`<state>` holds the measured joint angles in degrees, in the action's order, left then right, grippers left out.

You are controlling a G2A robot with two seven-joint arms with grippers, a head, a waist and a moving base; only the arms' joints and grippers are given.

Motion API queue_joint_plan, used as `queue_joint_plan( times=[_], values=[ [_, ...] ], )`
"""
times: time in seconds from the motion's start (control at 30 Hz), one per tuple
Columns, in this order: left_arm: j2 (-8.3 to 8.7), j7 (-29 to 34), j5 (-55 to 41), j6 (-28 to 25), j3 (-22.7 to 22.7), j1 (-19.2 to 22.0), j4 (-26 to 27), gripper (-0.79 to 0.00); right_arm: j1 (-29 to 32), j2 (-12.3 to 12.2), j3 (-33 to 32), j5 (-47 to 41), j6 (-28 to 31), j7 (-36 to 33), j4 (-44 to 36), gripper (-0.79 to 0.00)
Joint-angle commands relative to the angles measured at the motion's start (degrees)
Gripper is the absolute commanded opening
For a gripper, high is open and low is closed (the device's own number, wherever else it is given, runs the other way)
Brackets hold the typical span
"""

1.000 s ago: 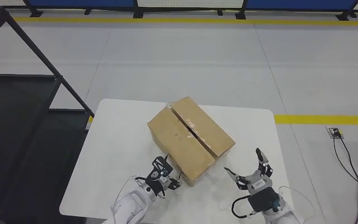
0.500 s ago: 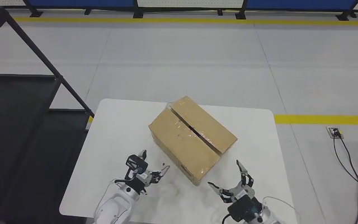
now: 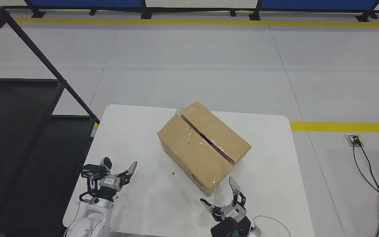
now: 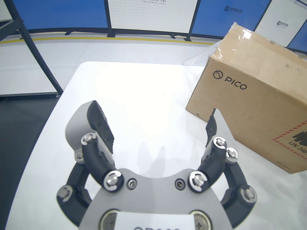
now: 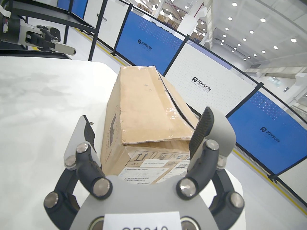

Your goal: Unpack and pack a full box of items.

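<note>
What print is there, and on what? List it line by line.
Box side: logo plus one word; red-dashed hazard mark, cut off.
Box end: up arrows, handling symbols; barcode labels too small to read.
Panels: logo plus one word each.
Left gripper, right gripper tags: cut off.

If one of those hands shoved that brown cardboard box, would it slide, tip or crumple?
Probably slide, not tip: the brown cardboard box sits low and broad, flat on the smooth white table. Its walls look stiff, so crumpling seems unlikely. Shiny clear tape on its top may be slippery to grip.
</note>
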<state>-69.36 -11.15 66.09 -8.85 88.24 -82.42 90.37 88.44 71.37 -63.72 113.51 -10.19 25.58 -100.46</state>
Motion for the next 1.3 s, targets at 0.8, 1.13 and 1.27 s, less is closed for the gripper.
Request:
queue_joint_plan(
  times=[0.8,1.13,1.27],
  values=[
    [-0.15,0.4,-1.1,0.7,-0.1,-0.1,0.1,0.0,-5.6,2.0,1.0,4.6,-10.4,-6.7,7.6,0.0],
    [-0.11,1.0,0.1,0.4,0.0,-0.5,0.4,0.0,-7.3,1.9,-3.4,-2.2,-6.5,-4.1,9.1,0.0],
    [-0.08,1.2,0.3,0.0,0.3,-0.3,0.0,0.0,-7.3,1.7,-5.2,-3.0,-5.7,-4.3,8.6,0.0]
  ],
)
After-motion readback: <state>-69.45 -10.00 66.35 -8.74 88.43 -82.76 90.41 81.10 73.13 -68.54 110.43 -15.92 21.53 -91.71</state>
